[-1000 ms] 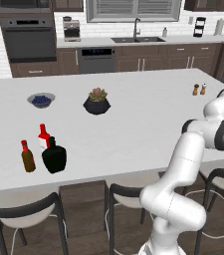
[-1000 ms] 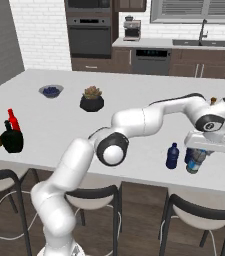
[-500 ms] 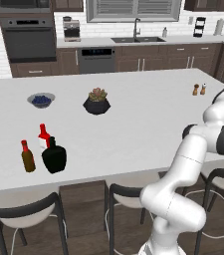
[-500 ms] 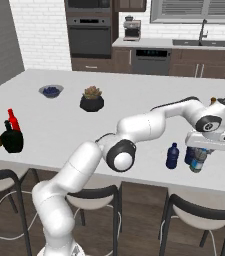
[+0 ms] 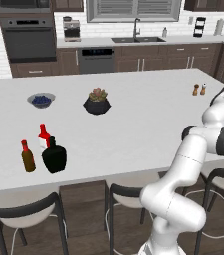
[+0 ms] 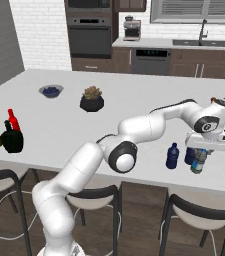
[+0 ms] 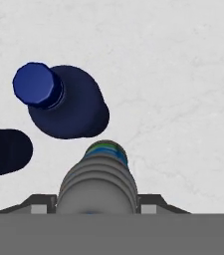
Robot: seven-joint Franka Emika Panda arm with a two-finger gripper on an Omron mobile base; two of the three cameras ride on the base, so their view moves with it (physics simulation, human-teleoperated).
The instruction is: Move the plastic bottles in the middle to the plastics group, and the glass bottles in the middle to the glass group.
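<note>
White marbled surface (image 6: 109, 135) carries all bottles. Risk: at the right of the right base view, the clear ribbed plastic bottle with blue label (image 6: 199, 161) hangs close beside two opaque navy plastic bottles (image 6: 172, 156); lowering off-line could topple one, and early release could tip the clear bottle. The pincer (image 6: 207, 150) stands partly closed, clamped on that bottle's sides. The squat glossy black glass bottle (image 6: 12, 139) stands far left, by the slim red bottle (image 6: 13, 119).

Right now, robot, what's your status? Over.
Tool shut on clear bottle, just above counter by two navy bottles. Black flask already with red and brown bottles. Nothing in the way.
</note>
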